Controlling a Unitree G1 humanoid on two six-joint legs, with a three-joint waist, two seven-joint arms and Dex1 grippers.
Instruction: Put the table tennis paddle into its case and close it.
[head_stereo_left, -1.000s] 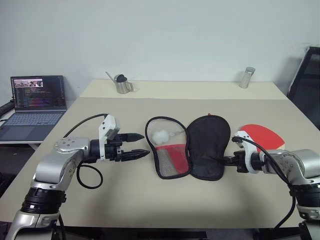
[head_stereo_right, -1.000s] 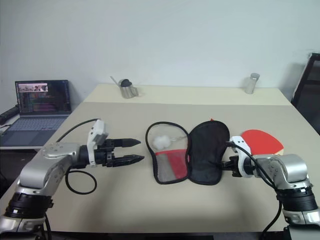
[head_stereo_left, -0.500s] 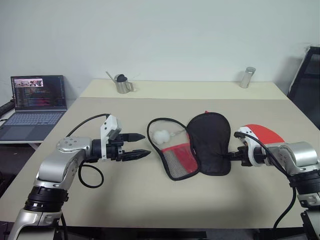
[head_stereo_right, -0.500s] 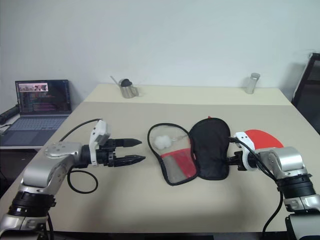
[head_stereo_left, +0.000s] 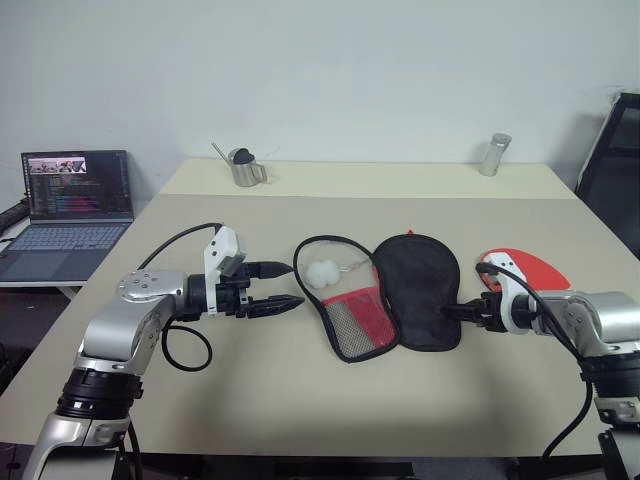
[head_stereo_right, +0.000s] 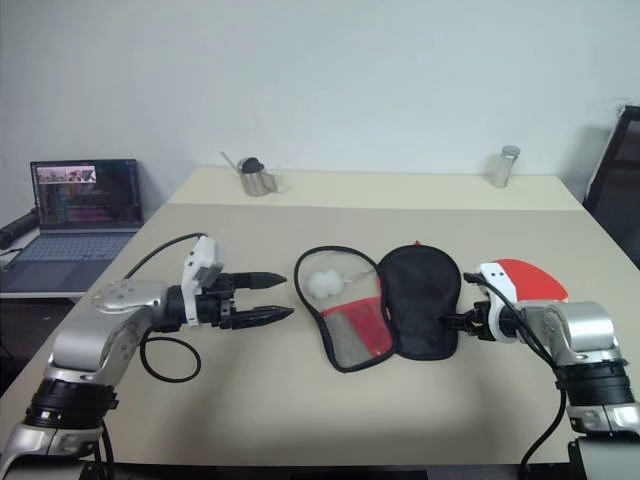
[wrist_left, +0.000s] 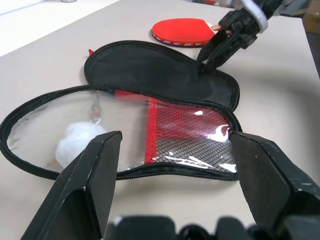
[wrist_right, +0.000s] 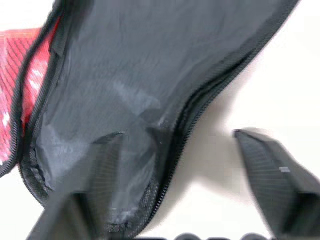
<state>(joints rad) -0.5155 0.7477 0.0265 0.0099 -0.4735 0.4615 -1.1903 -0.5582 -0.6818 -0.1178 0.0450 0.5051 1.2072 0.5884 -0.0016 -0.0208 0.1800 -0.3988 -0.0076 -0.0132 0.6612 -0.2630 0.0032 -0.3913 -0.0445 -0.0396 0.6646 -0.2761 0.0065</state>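
In the head views, the case (head_stereo_left: 385, 300) is laid open on the table (head_stereo_left: 300, 400), its clear and red mesh half toward the left gripper (head_stereo_left: 283, 285) and its black fabric half toward the right gripper (head_stereo_left: 452, 311). The left gripper is held level just beside the case's clear half, apart from it, with the jaws spread wide and empty. The right gripper is placed at the lower right edge of the black half; whether the edge is touched cannot be told here. The table tennis paddle (head_stereo_left: 528, 267) is seen flat on the table behind the right wrist, partly hidden by it. In the left wrist view, the case (wrist_left: 150, 120) is framed between the two wide-set fingers (wrist_left: 90, 185) but lies well ahead of them. The paddle (wrist_left: 182, 31) is located beyond the black half, just beside the right gripper (wrist_left: 202, 62). In the right wrist view, the jaws are spread wide; the black half's zipped edge (wrist_right: 190, 115) lies between the fingers (wrist_right: 267, 165), ungripped.
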